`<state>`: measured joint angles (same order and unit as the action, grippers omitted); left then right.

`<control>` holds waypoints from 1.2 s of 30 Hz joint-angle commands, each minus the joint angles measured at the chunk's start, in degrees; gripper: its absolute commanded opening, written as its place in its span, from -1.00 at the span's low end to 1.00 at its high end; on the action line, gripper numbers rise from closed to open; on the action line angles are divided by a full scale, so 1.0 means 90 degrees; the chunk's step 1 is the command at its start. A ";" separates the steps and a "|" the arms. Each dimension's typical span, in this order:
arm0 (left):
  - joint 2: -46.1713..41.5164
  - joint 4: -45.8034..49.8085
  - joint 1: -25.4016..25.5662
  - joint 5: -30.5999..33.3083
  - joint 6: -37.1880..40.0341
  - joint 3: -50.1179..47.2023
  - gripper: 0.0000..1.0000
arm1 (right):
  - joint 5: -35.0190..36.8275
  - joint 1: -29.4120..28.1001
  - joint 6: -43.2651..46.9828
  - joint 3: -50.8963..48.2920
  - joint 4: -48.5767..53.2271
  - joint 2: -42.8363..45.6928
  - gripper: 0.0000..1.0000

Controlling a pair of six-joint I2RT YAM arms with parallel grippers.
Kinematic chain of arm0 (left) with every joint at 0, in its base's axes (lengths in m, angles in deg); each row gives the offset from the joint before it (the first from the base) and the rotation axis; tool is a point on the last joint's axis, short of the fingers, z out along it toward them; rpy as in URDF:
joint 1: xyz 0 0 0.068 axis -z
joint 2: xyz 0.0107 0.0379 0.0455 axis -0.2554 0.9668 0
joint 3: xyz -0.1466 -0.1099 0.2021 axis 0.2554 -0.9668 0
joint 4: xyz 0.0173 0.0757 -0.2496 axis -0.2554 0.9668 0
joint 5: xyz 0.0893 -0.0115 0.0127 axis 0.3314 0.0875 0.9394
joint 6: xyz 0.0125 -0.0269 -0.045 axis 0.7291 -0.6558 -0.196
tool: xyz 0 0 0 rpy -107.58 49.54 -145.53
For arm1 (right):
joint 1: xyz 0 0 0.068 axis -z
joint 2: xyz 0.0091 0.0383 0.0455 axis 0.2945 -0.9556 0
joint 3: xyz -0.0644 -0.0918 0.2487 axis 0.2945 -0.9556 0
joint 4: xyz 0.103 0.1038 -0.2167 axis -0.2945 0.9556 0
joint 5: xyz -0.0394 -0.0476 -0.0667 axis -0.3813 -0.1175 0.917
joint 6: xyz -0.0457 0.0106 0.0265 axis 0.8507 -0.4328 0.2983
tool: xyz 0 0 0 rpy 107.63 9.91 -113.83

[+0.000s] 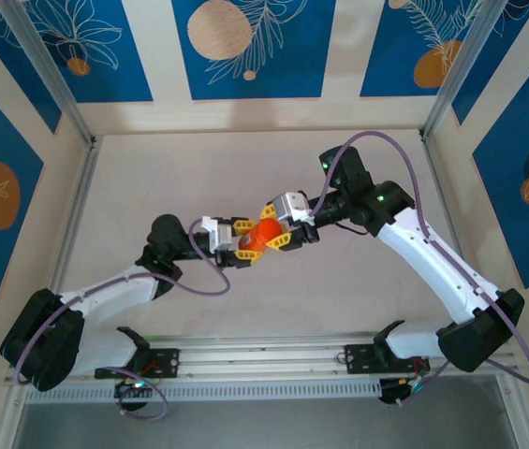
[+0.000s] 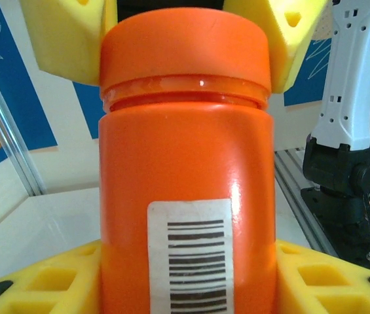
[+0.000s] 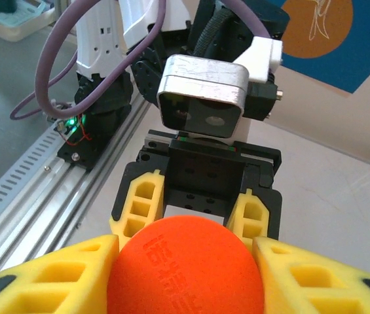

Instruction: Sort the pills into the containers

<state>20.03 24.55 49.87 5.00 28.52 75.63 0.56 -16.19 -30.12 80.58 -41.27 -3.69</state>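
Looking at this one, we figured the step in hand was getting the orange bottle (image 2: 185,150) open. No pills could go anywhere until the cap (image 3: 186,261) came off. The left gripper (image 1: 245,241) was clamped narrow around the bottle's body, with the barcode label (image 2: 190,258) facing its own camera. The right gripper (image 1: 278,224) had its yellow fingers pressed on both sides of the cap.

The bottle hung in the air between the two arms, over the middle of the tabletop (image 1: 245,168). We couldn't see the pills themselves; our guess was they sat inside the capped bottle.

The next move, as we read it, called for a twist from the right wrist while the left held firm. Slipping on that smooth cap looked like the main risk, plus tipping the bottle once it opened.

Room-wise it seemed fine: bare tabletop all around the pair and the patterned walls (image 1: 245,47) well apart. The aluminium rail (image 1: 264,354) at the near edge lay behind both grippers, but close to the elbows — worth minding.
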 commanded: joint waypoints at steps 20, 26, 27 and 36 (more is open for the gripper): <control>-0.0437 0.0031 0.0027 0.2206 0.1183 0.0237 -1.00 | 0.5343 -0.0915 -0.8697 -0.1246 -0.1156 -0.0232 -0.46; -0.0347 -0.0203 0.0092 0.2212 0.1210 0.0200 -1.00 | 0.5684 -0.1044 -1.0728 -0.1171 -0.1031 -0.0299 -0.28; -0.0360 -0.0192 0.0099 0.2218 0.1241 0.0189 -1.00 | 0.5656 -0.1076 -1.0926 -0.1207 -0.1110 -0.0272 -0.27; -0.0367 -0.0013 0.0233 0.2247 0.1411 -0.0039 -1.00 | 0.6094 -0.1141 -1.2232 -0.1591 -0.1956 0.0373 0.03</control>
<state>19.00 37.36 50.72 28.21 39.21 74.58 50.09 -26.79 -133.74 67.88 -61.60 -0.92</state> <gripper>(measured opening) 0.498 0.500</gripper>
